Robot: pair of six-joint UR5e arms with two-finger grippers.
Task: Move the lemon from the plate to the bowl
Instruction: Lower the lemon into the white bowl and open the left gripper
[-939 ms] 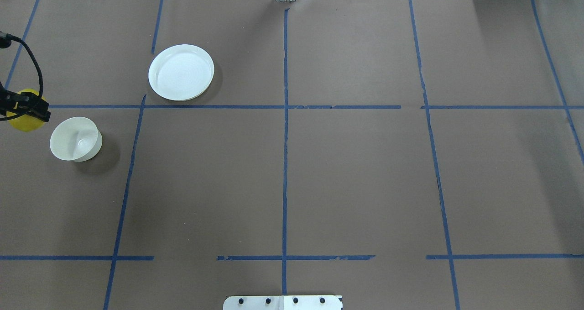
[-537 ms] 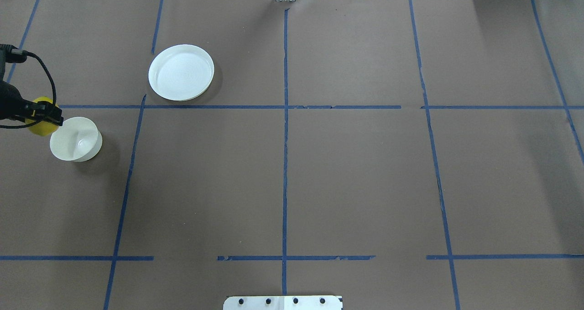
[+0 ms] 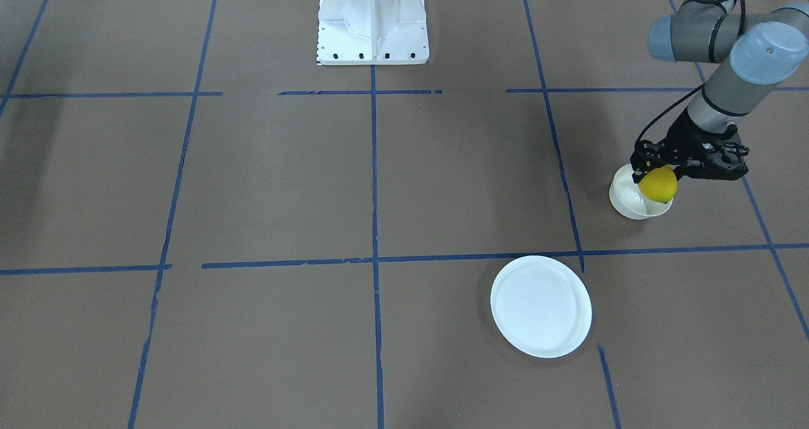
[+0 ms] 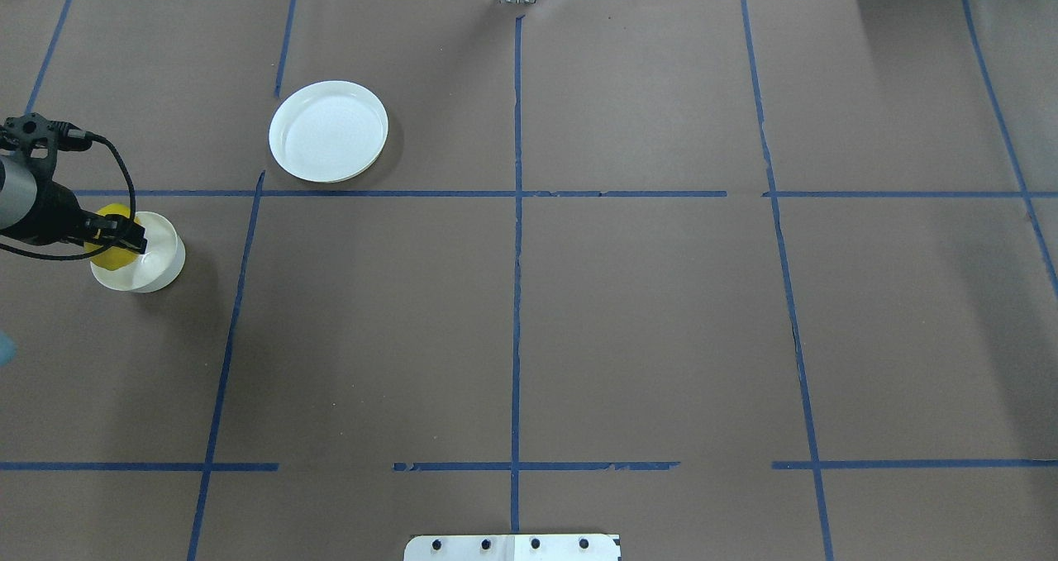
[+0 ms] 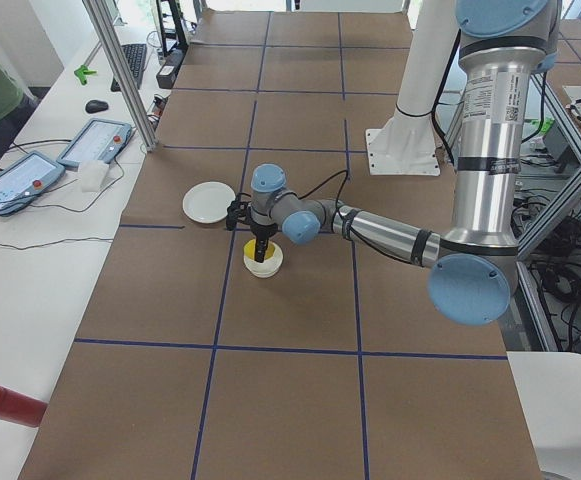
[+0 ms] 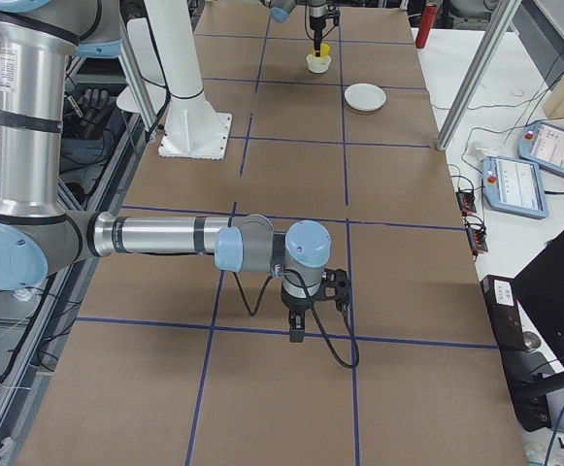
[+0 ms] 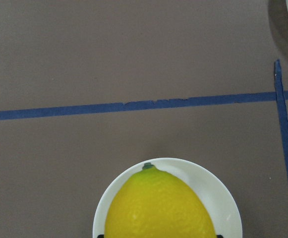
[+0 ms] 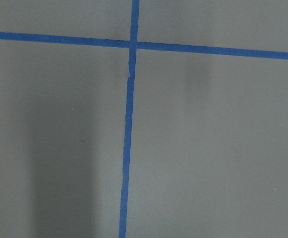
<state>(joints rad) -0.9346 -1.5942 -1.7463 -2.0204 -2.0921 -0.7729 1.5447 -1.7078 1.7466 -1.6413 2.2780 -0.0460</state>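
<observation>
My left gripper (image 4: 117, 235) is shut on the yellow lemon (image 4: 104, 224) and holds it just above the small white bowl (image 4: 159, 257), over the bowl's left part. In the front view the lemon (image 3: 658, 185) hangs over the bowl (image 3: 626, 200) in the left gripper (image 3: 657, 174). In the left wrist view the lemon (image 7: 158, 208) covers most of the bowl (image 7: 225, 203) below it. The flat white plate (image 4: 328, 130) lies empty, farther back and to the right. My right gripper (image 6: 296, 335) shows only in the right side view; I cannot tell whether it is open or shut.
Blue tape lines (image 4: 517, 214) divide the brown table cover. The robot's white base (image 3: 373, 21) stands at the table's near edge. The right arm (image 6: 165, 236) reaches high over the table, far from the bowl.
My left gripper has moved right and slightly toward the robot with the lemon, from beside the bowl's left side to above the bowl. Plate and bowl have not moved.
</observation>
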